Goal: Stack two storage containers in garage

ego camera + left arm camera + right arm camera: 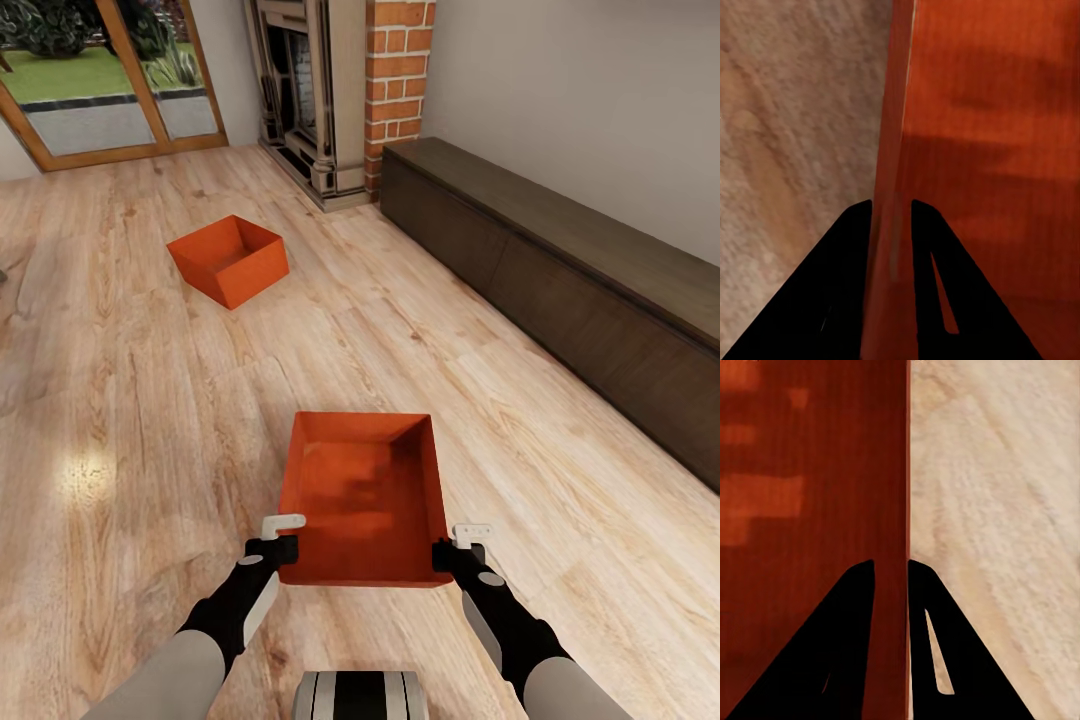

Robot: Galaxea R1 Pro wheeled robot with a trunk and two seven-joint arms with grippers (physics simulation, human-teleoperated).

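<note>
in the head view an orange-red, open-topped rectangular plastic bin [364, 500] sits directly in front of the robot over the light wood plank floor [130, 420] of the living room, gripped on both sides near its closest edge. the left gripper [283, 537] is at the bin's left near corner and the right gripper [458, 545] at its right near corner.

the left wrist view shows the two black fingers [832, 300] of the left gripper [892, 206] straddling the bin's thin side wall [889, 150], one finger outside and one inside, the jaws narrowed to a slim gap with the wall filling it. the right wrist view shows the same: the right gripper [892, 564] has its black fingers [832, 660] pressed close on either side of the bin's wall [905, 472], with the orange interior on one side and wood planks on the other. whether the bin's base touches the planks cannot be told.

a second, alike orange-red plastic bin [229, 260] rests on the planks well apart, farther ahead and to the left, turned at an angle. beyond it stand a brick-and-stone fireplace [340, 90] and wood-framed glass doors [110, 80]. a long, low dark wooden cabinet [560, 290] runs along the wall at the right.
</note>
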